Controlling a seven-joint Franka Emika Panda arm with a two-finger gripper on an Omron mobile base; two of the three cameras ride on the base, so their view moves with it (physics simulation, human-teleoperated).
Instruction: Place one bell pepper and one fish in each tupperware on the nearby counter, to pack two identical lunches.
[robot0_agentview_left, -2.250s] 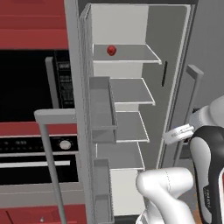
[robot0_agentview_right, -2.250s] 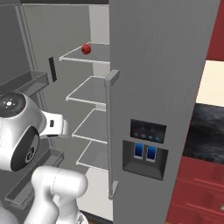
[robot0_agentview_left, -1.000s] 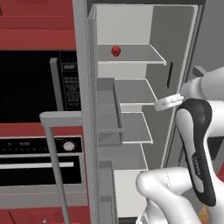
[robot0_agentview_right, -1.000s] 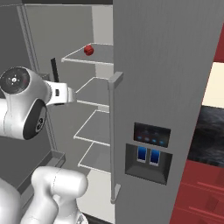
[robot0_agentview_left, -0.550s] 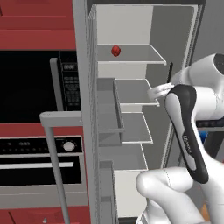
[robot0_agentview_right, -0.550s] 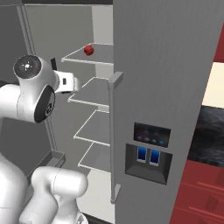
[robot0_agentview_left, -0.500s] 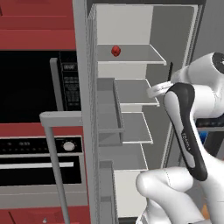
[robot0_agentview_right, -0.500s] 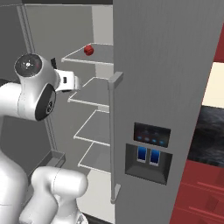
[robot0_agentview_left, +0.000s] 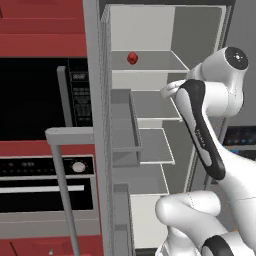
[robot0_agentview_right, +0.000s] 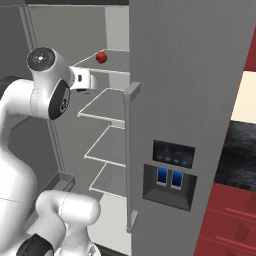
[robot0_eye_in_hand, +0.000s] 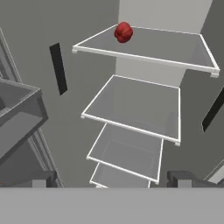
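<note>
The gripper (robot0_eye_in_hand: 111, 177) stands with its jaws wide apart and nothing between them; in the hand view its two dark finger tips sit far out toward the lower corners. It is raised in front of the open fridge (robot0_agentview_left: 150, 125), about level with the second shelf (robot0_eye_in_hand: 135, 107), and looks into the compartment.

A bell pepper (robot0_eye_in_hand: 123, 32) lies on the top shelf (robot0_eye_in_hand: 166, 48), near that shelf's left rear part as the hand camera sees it. It is above the gripper and further into the fridge, well apart from the finger tips. In the left base view the pepper (robot0_agentview_left: 132, 58) sits to the left of and higher than the arm's wrist; in the right base view (robot0_agentview_right: 101, 57) it lies just above and to the right of the hand. How deep on the shelf it rests is hard to judge, probably toward the back wall.
</note>
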